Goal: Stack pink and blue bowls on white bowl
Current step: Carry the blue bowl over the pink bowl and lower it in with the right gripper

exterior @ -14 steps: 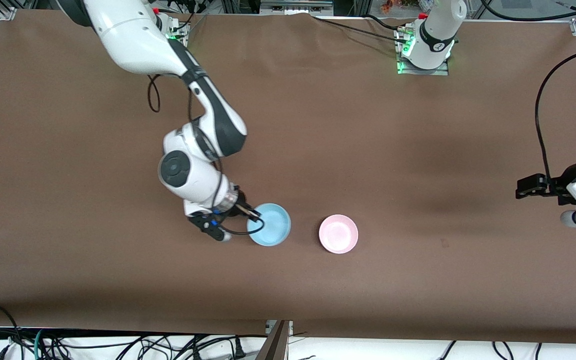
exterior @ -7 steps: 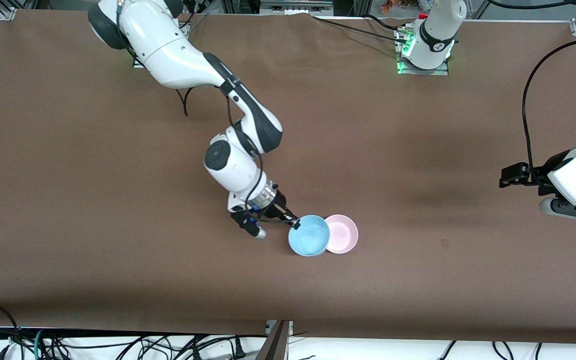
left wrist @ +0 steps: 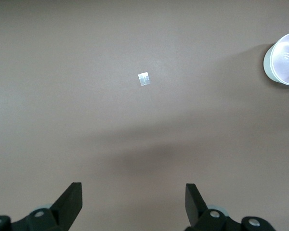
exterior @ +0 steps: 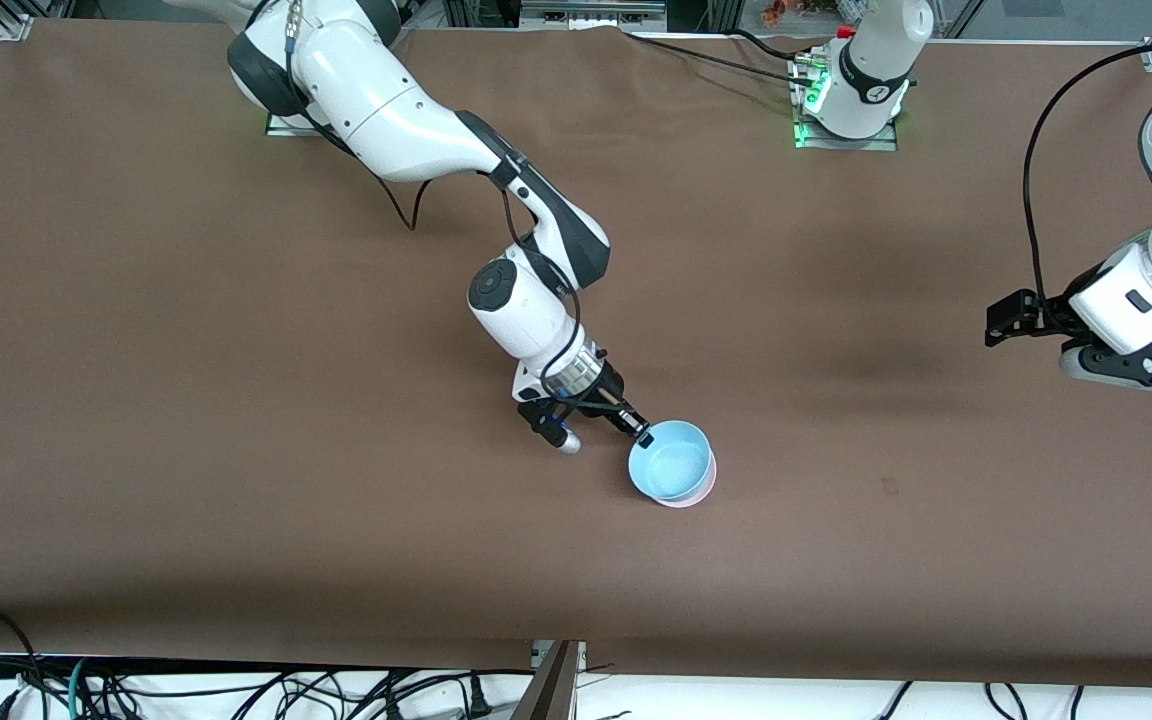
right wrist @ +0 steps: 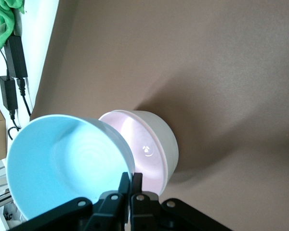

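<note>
Brown cloth-covered counter (exterior: 236, 450). Right end effector (exterior: 644, 437): fingers pinching rim of blue bowl (exterior: 673, 460), held tilted over pink bowl (exterior: 698, 492), which rests on counter near mid-width. Left end effector (left wrist: 134, 202): fingers spread, hanging over bare counter toward left arm's end, waiting.

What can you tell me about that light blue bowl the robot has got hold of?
The blue bowl is small, round, plain and glossy, light sky blue inside and out, and looks empty. The right claw is shut on its rim, one finger inside and one outside. The bowl sits over the pink bowl, covering nearly all of it in the front view; the right wrist view shows it tilted, with the pink bowl's inside still open beside it. Whether it rests in the pink bowl or hangs just above cannot be told.
</note>
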